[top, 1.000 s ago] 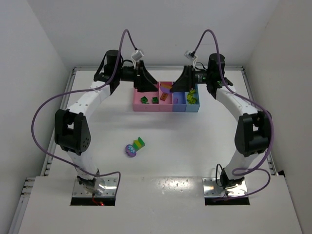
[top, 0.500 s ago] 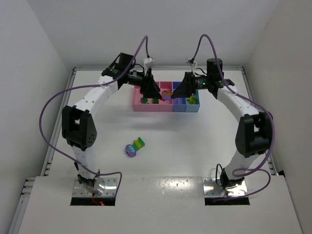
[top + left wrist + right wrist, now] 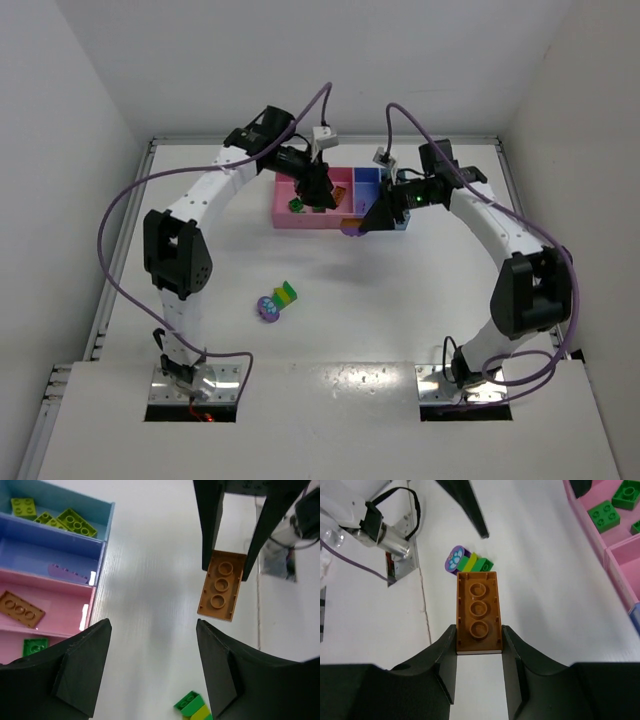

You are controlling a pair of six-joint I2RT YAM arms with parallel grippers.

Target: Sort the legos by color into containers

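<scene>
My right gripper (image 3: pixel 478 636) is shut on a flat orange brick (image 3: pixel 478 612), held above the table just in front of the tray (image 3: pixel 300 220). The brick also shows in the left wrist view (image 3: pixel 220 586) and the top view (image 3: pixel 351 222). My left gripper (image 3: pixel 153 626) is open and empty, over the tray's front edge (image 3: pixel 318 192). The tray holds yellow-green bricks (image 3: pixel 75 521) in the light blue compartment, a purple piece (image 3: pixel 67 572) in the purple-blue one, an orange brick (image 3: pixel 20 609) and green bricks (image 3: pixel 604 514) in pink ones. A green-yellow strip (image 3: pixel 286 293) lies beside a round purple piece (image 3: pixel 267 307).
The strip and round piece lie on the white table left of centre, well in front of the tray, also in the right wrist view (image 3: pixel 470 562). White walls enclose the table on three sides. Purple cables loop off both arms.
My right gripper has come lower and toward the near side, carrying the orange brick. My left arm has swung right and forward over the tray's pink compartments.
</scene>
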